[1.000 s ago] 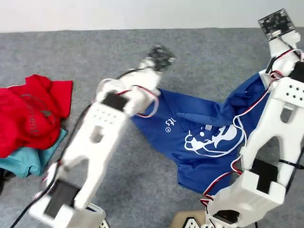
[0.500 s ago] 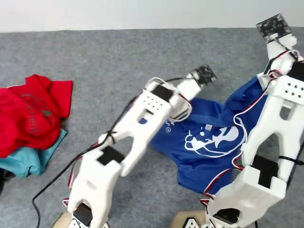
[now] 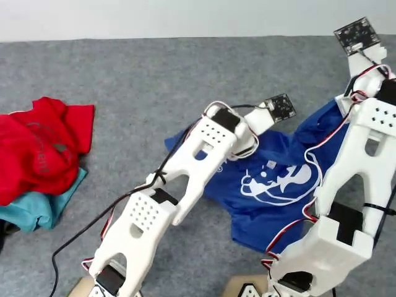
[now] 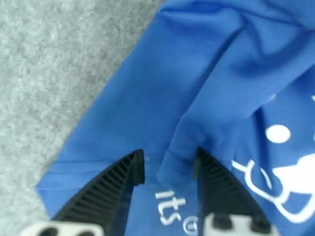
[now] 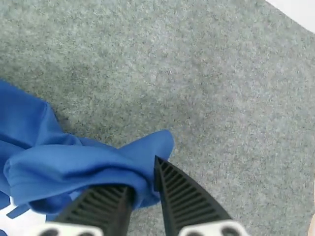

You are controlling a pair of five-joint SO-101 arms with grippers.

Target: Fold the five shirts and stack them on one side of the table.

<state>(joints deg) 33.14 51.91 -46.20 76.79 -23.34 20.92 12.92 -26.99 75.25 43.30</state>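
A blue shirt point(image 3: 272, 185) with a white print lies crumpled right of the table's centre. My left gripper point(image 4: 168, 158) stands open over its upper middle, one finger on each side of a raised fold point(image 4: 184, 142) of the blue shirt point(image 4: 147, 98). At the shirt's far right corner, my right gripper point(image 5: 142, 179) is shut on a bunched edge of the blue shirt point(image 5: 83, 169), which is lifted off the grey mat there. A red shirt point(image 3: 37, 148) lies rumpled at the left edge on top of a teal shirt point(image 3: 37, 207).
The grey mat point(image 3: 154, 80) covers the table, with open room across the back and centre left. Both white arms point(image 3: 185, 179) cross the front half. A white wall runs along the far edge.
My left arm has swung to the right, from the blue shirt's left edge to over its upper middle. The right arm has barely moved and keeps its hold.
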